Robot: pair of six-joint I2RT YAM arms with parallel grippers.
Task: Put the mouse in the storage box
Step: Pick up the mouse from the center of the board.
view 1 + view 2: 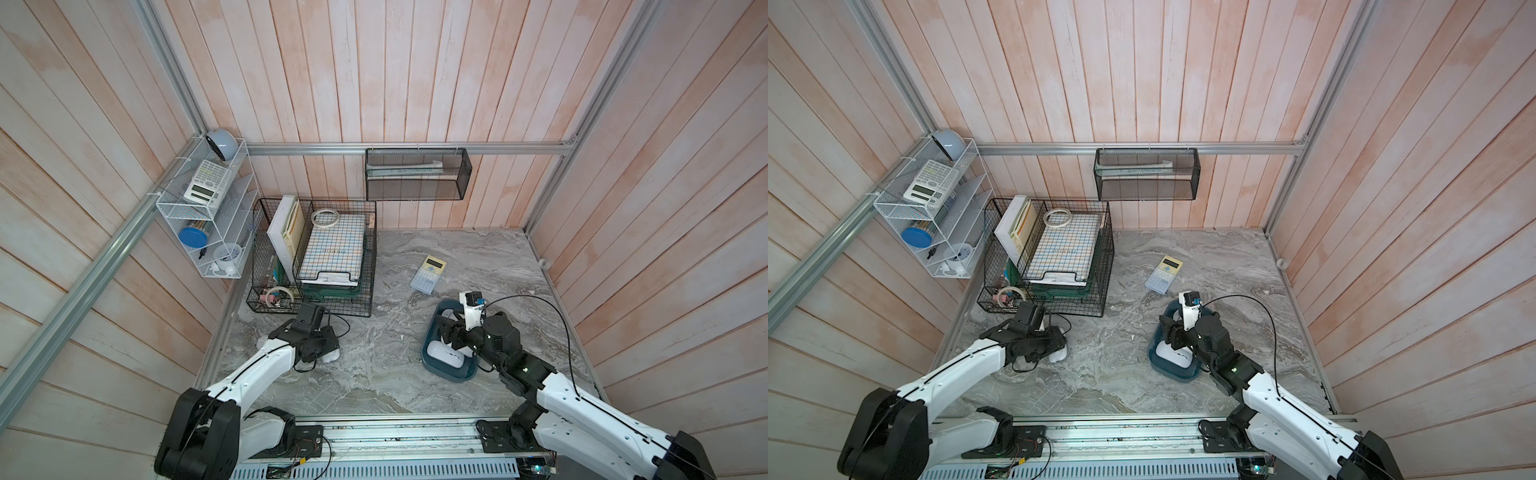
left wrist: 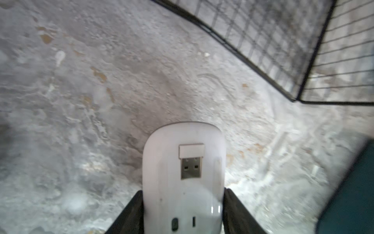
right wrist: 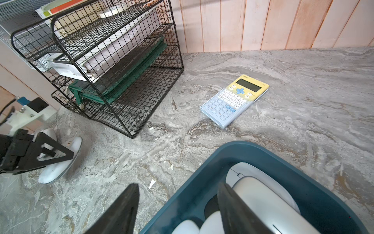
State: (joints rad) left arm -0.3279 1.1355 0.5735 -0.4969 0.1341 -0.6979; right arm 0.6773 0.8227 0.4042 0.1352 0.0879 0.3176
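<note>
Mouse (image 2: 183,176) sits clamped in left jaws; right jaws gape astride storage box (image 3: 188,192) wall.

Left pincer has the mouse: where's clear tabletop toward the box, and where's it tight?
Bare table between left pincer, holding the mouse, and storage box; also between calculator and back wall. Crowded: the box, holding mice with right pincer straddling its wall; wire rack.

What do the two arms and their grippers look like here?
Both arms have white shell links with black joints: left arm, right arm. A thin black cable loops along each. The left gripper and right gripper have flat, black, tapering fingers; the left's show triangular cut-outs.
</note>
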